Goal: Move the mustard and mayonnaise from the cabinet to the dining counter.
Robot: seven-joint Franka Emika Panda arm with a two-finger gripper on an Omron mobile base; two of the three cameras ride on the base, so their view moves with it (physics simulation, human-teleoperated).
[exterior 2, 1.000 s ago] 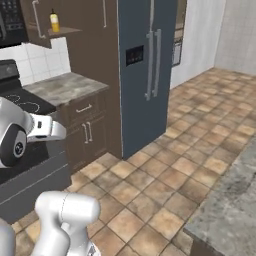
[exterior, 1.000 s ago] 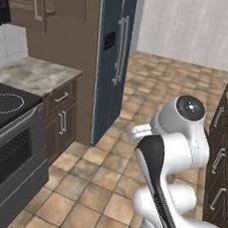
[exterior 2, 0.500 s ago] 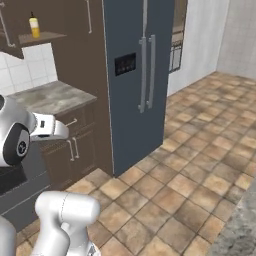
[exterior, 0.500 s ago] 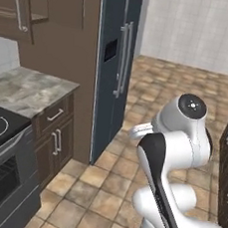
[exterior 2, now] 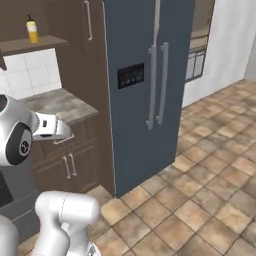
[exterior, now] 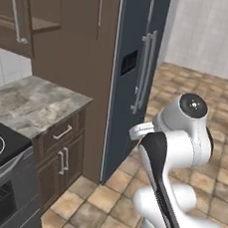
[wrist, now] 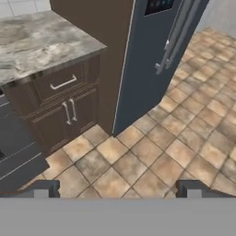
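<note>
A tall dark grey fridge (exterior 2: 145, 85) stands beside the dark brown cabinet (exterior: 22, 15), whose open shelf holds the mustard (exterior 2: 32, 29) (upright, near the shelf's front edge). Below lies a small marble worktop (wrist: 41, 39) over brown drawers. The gripper (wrist: 117, 191) hangs above the tiled floor (wrist: 152, 156), jaws spread wide, empty.

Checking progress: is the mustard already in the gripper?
No; the mustard stands on the cabinet shelf, and the gripper is open and empty.

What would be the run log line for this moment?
gripper: open, holds nothing | mustard: on open cabinet shelf | facing: fridge
</note>
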